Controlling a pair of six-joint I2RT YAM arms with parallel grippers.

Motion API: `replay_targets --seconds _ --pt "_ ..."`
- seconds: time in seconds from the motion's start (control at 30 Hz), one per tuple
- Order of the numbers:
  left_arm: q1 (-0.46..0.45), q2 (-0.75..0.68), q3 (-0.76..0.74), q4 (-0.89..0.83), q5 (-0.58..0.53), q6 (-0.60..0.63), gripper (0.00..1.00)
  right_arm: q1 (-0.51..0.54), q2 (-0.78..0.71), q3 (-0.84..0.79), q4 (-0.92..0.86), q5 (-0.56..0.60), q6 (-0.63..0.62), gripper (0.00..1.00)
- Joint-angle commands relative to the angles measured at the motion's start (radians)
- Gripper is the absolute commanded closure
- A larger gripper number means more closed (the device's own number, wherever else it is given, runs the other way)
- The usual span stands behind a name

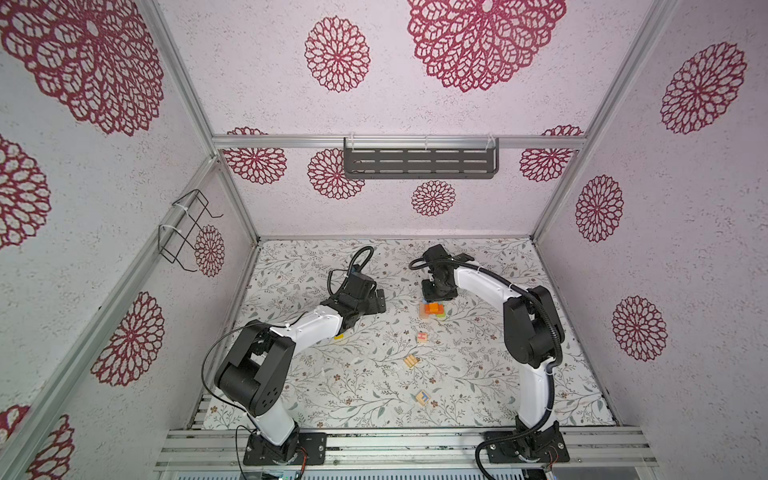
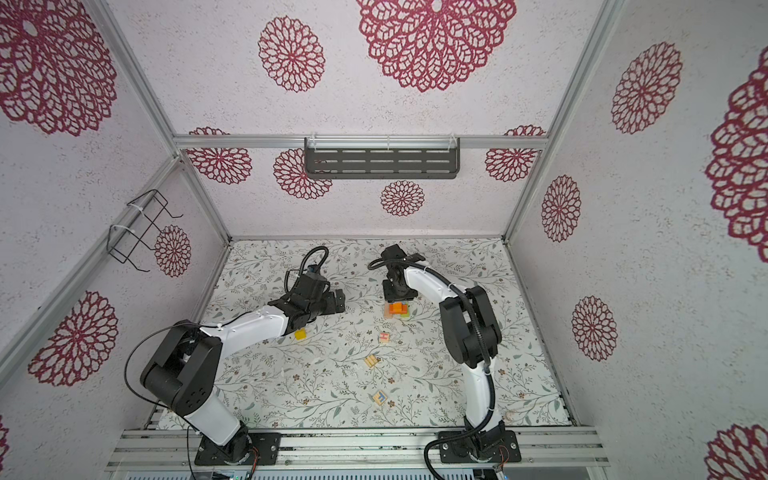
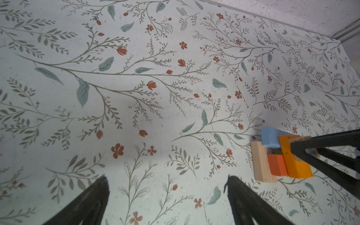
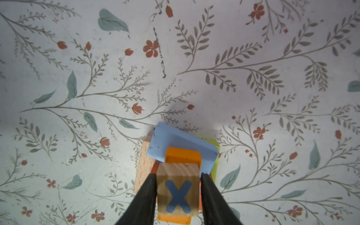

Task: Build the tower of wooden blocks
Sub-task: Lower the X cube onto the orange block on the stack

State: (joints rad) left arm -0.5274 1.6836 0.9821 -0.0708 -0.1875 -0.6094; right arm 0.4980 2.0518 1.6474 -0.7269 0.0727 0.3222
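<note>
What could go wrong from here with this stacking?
The X cube sits on an orange block barely wider than itself; the right gripper may drag it off when it pulls away. The blue block lies skewed across the tower, so a nudge might topple the layers.

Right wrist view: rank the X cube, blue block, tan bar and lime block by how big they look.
1-2. X cube and blue block: unranked, the cube sits nearest the camera.
3. tan bar.
4. lime block, just a sliver.
</note>
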Motion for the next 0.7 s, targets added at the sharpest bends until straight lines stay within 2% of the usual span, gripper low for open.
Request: replay_targets --seconds 0.0,0.17,0.67 --pt "0.006 0.001 -0.007 0.019 0.006 -0.003 0.03 -0.006 0.003 0.029 -0.017 -0.005 -0.003 0.62" --pt "0.008 0.002 -0.005 0.016 0.002 -0.002 0.03 -0.006 0.004 0.034 -0.017 -0.001 0.000 0.66" --pt "0.011 0.001 -0.009 0.011 0.000 -0.003 0.03 -0.009 0.007 0.052 -0.012 -0.001 0.011 0.66"
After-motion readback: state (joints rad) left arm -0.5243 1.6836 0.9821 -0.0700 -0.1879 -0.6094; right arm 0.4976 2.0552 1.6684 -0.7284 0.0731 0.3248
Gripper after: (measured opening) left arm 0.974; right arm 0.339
